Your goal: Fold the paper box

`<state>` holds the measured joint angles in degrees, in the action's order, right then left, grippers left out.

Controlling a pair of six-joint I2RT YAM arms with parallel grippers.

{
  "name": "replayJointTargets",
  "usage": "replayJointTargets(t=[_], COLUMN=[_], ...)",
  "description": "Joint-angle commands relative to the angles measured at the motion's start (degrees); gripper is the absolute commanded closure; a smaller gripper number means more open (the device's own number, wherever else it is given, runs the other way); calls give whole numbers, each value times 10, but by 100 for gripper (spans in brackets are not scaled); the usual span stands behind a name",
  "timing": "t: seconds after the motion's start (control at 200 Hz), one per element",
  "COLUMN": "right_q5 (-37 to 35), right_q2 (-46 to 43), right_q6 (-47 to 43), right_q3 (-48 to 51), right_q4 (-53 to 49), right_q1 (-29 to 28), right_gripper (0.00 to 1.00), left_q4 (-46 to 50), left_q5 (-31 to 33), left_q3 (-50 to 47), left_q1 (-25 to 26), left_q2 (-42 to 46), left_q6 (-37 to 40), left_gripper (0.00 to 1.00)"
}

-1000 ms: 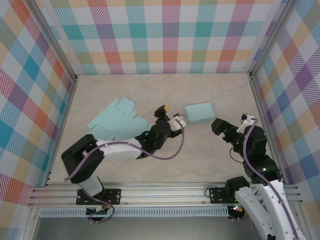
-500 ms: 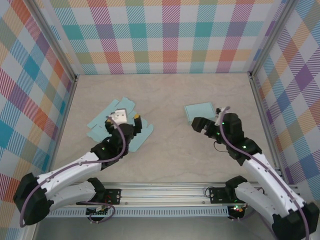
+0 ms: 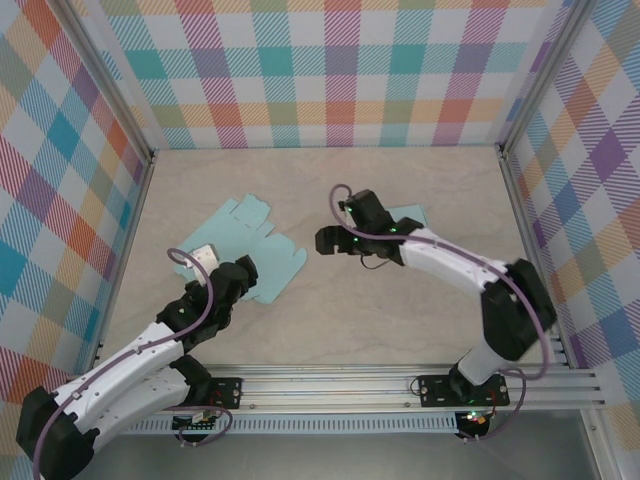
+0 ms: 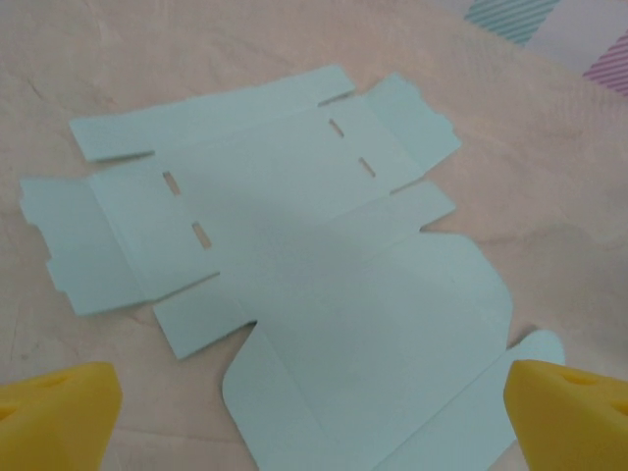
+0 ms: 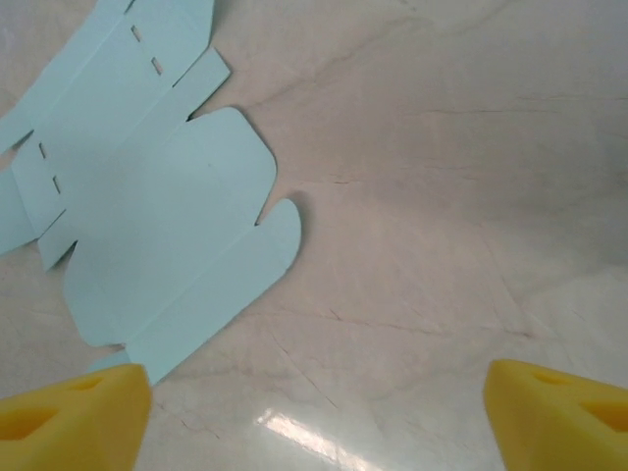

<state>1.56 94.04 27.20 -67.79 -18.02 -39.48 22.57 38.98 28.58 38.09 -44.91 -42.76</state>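
We log the paper box (image 3: 255, 245) lying flat, unfolded, on the desk (image 3: 380, 320); left jaws and right jaws both released, nothing grasped.

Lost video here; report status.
Both hands open, empty. Left hand at sheet edge, right hand beside it. Folded box under right arm. Nothing blocking.
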Motion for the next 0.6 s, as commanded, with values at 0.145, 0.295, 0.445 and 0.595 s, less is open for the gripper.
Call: replayJointTargets(t=[0.145, 0.295, 0.445, 0.595], right_q5=[97, 118, 143, 158], right_q2=[173, 230, 268, 293], right_q6=[-57, -52, -40, -36], right_q3=[-142, -179, -190, -204], right_q4=[-25, -30, -20, -17], right_q1=[1, 3, 7, 8], right_gripper=[39, 45, 45, 45], left_q4=[9, 16, 10, 4], left_q5=[-54, -44, -40, -42], left_q3=[-22, -21, -22, -20], left_q1=[-8, -8, -9, -10], left_q2=[-10, -5, -5, -21], left_q6=[-39, -33, -28, -26], left_gripper=[0, 0, 0, 0])
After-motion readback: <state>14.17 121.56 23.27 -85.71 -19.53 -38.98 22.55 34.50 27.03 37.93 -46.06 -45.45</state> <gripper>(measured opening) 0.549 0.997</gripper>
